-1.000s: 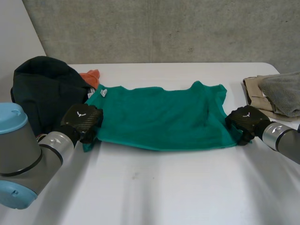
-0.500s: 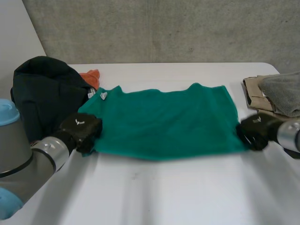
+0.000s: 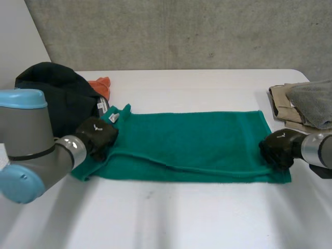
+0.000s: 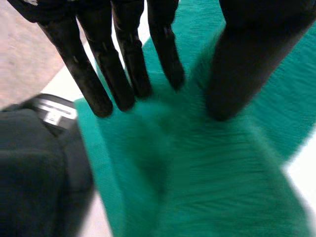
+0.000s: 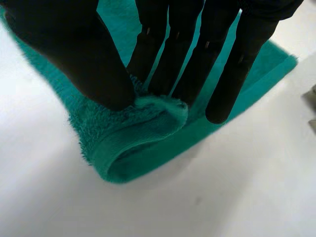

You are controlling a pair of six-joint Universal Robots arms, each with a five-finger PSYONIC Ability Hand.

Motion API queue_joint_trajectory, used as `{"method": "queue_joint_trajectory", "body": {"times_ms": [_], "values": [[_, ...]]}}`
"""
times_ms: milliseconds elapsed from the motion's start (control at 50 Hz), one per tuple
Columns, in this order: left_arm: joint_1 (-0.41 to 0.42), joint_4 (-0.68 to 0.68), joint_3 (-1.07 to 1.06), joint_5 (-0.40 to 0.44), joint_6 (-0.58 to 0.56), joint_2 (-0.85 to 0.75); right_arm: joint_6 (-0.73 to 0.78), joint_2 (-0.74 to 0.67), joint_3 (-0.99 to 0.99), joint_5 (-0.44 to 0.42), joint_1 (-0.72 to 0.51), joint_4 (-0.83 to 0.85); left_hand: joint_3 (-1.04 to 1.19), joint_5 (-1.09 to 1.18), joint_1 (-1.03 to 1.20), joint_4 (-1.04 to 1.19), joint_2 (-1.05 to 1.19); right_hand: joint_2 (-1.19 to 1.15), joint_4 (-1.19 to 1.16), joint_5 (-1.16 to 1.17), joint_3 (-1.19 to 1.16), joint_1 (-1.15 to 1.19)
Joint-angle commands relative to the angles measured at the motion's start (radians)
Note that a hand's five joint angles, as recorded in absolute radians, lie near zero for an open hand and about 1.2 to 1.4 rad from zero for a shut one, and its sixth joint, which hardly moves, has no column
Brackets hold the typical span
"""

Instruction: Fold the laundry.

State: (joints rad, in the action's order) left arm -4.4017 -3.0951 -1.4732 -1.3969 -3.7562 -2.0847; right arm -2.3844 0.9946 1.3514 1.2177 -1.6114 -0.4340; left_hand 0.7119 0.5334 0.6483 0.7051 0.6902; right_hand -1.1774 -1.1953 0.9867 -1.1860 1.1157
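Green cloth: the green cloth (image 3: 192,145) is spread as a long, doubled band across the middle of the white table (image 3: 197,212), with a white tag at its left end.
Left hand: the left hand (image 3: 97,136) is set on the cloth's left end, beside a black garment (image 3: 57,98) and an orange cloth (image 3: 101,84).
Left fingers: the straight fingers (image 4: 128,74) are apart from the thumb (image 4: 242,69), and no cloth is pinched between them.
Right hand: the right hand (image 3: 277,148) is laid low at the cloth's right end, near a folded beige and grey stack (image 3: 303,106).
Right fingers: a rolled fold of cloth (image 5: 143,133) is clamped between the fingers (image 5: 197,59) and the thumb (image 5: 84,64).
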Motion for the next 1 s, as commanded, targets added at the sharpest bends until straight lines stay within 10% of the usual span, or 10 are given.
{"method": "queue_joint_trajectory", "body": {"times_ms": [20,220,460,840,1000], "values": [[0.021,-0.036,-0.022,-0.085,0.042,0.041,-0.059,0.001,0.04,0.013,-0.034,0.09,-0.363,-0.359,-0.3,-0.357,-0.342,-0.219,-0.201,0.235,-0.21,0.281],[0.054,-0.183,-0.364,-0.148,0.134,0.271,-0.067,0.021,0.098,0.006,-0.033,0.15,-0.404,-0.401,-0.341,-0.398,-0.383,-0.219,-0.201,0.235,-0.21,0.281],[-0.025,-0.283,-0.317,-0.175,0.144,0.094,-0.064,0.048,0.161,-0.006,-0.024,0.176,-0.331,-0.327,-0.268,-0.324,-0.309,-0.219,-0.201,0.235,-0.21,0.281],[-0.131,-0.406,-0.36,-0.136,0.2,0.149,-0.052,0.082,0.21,-0.013,0.005,0.196,0.684,0.688,0.748,0.691,0.706,-0.219,-0.201,0.235,-0.21,0.281],[-0.16,-0.214,-0.395,-0.053,0.153,0.432,0.042,0.243,0.192,0.003,0.027,0.059,0.684,0.688,0.748,0.691,0.706,-0.219,-0.201,0.235,-0.21,0.281]]}}
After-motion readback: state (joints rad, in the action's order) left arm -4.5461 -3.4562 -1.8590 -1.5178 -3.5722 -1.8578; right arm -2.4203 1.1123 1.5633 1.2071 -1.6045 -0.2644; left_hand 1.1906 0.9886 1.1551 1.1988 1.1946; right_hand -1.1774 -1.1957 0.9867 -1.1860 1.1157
